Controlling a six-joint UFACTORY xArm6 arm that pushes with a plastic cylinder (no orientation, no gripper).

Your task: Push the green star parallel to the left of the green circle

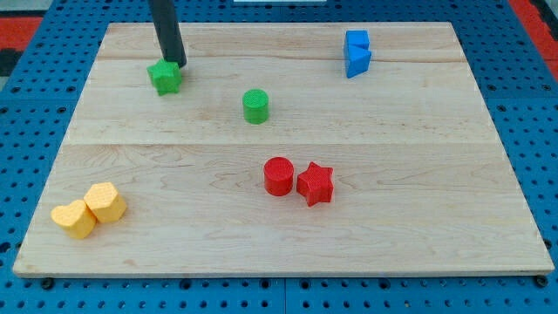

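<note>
My tip (177,63), a clawless dark rod, against ridged green star (165,78), upper-left of ribbed green circle (255,105).

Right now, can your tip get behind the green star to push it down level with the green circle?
Probably yes: my tip already sits at the green star's top-right edge, and nothing lies between it and the green circle.

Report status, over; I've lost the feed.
My tip at green star, its upper right edge. Star up-left of green circle, not level yet. Nothing between them.
</note>
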